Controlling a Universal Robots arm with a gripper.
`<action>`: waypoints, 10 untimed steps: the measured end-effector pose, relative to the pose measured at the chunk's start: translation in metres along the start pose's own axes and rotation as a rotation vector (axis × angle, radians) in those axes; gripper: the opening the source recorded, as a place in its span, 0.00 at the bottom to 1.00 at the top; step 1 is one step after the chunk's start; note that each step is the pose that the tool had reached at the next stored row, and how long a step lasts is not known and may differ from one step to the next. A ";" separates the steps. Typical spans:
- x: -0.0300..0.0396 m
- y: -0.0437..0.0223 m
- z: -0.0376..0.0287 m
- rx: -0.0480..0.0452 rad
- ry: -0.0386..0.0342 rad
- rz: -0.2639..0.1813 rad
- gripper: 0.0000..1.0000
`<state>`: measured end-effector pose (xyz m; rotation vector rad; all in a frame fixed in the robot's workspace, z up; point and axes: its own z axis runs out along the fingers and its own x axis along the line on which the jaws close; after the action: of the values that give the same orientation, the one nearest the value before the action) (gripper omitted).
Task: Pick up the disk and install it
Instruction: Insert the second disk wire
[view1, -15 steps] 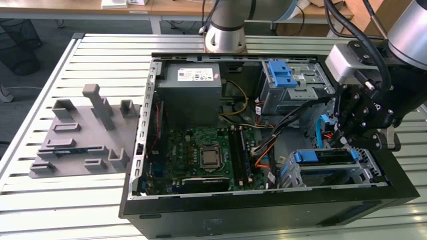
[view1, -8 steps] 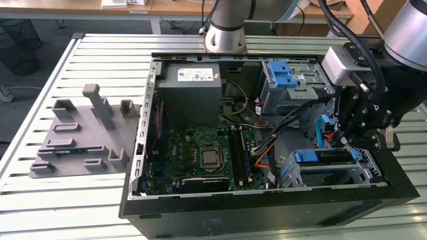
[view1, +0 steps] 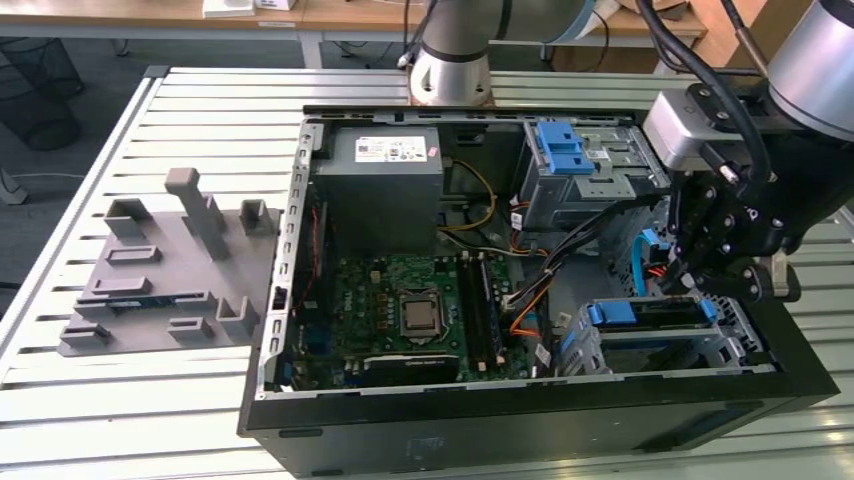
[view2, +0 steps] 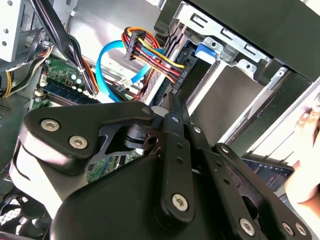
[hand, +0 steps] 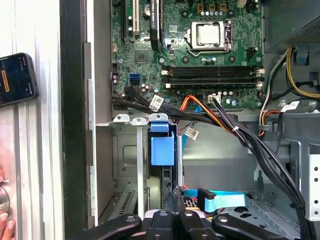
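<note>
The disk (view1: 661, 312) sits edge-up in the drive cage at the front right corner of the open computer case, with its blue carrier tab (hand: 162, 147) showing at the cage mouth. My gripper (view1: 707, 285) hangs just above the cage's far end. In both wrist views its fingers (hand: 174, 196) are pressed together with nothing between them. The tips (view2: 172, 105) point at the end of the disk (view2: 192, 65) where the coloured power wires and a blue data cable (view2: 107, 65) meet it. Whether the tips touch the disk is not clear.
The case holds a green motherboard (view1: 414, 310), a grey power supply (view1: 387, 165) and an upper cage with a blue latch (view1: 565, 150). Cable bundles (hand: 235, 132) run beside the drive cage. A grey fixture plate (view1: 160, 275) lies at the exterior view's left. A phone (hand: 17, 77) and a person's hand (view2: 310, 125) are outside the case.
</note>
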<state>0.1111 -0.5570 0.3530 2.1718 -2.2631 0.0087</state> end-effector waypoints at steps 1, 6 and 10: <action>0.0000 0.0000 -0.0012 0.0001 0.0000 0.000 0.11; 0.0002 0.0013 -0.0076 0.0019 -0.0004 0.000 0.11; 0.0005 0.0075 -0.0079 0.0056 -0.0005 0.000 0.11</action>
<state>0.1036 -0.5571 0.3609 2.1747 -2.2662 0.0144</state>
